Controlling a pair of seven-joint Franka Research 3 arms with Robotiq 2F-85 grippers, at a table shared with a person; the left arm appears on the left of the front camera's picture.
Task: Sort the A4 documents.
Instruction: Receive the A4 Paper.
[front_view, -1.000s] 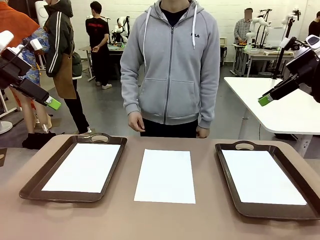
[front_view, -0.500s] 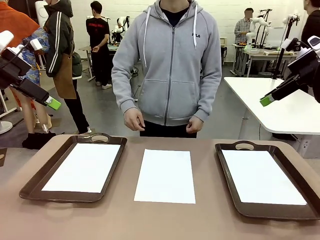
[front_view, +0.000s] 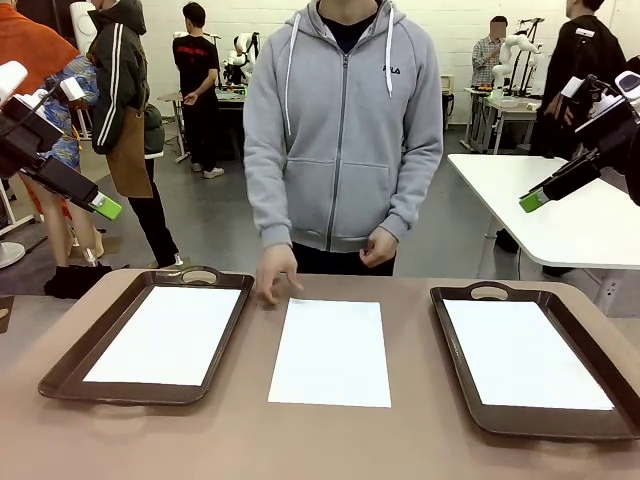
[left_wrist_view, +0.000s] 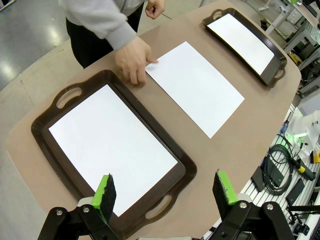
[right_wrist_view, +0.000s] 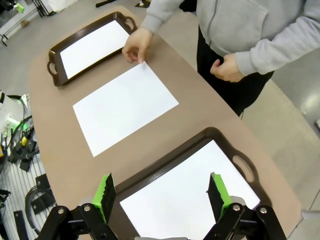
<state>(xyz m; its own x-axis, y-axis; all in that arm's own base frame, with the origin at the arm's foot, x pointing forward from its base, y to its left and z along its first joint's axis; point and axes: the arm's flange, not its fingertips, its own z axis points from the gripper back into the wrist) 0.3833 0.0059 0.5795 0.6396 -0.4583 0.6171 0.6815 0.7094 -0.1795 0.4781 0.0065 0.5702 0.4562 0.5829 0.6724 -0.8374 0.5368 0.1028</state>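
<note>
Three A4 documents: one (front_view: 170, 333) at lower left of the front view, one (front_view: 332, 350) at centre, one (front_view: 523, 352) at lower right. Two dark brown trays, the first (front_view: 74, 352) at lower left, the second (front_view: 456, 340) at lower right. One tabletop (front_view: 320, 440). Two grippers, one (front_view: 104, 206) at the left edge, one (front_view: 531, 200) at the right edge. One person at the tabletop, two hands: one (front_view: 274, 274) at centre, one (front_view: 379, 246) just right of centre.
</note>
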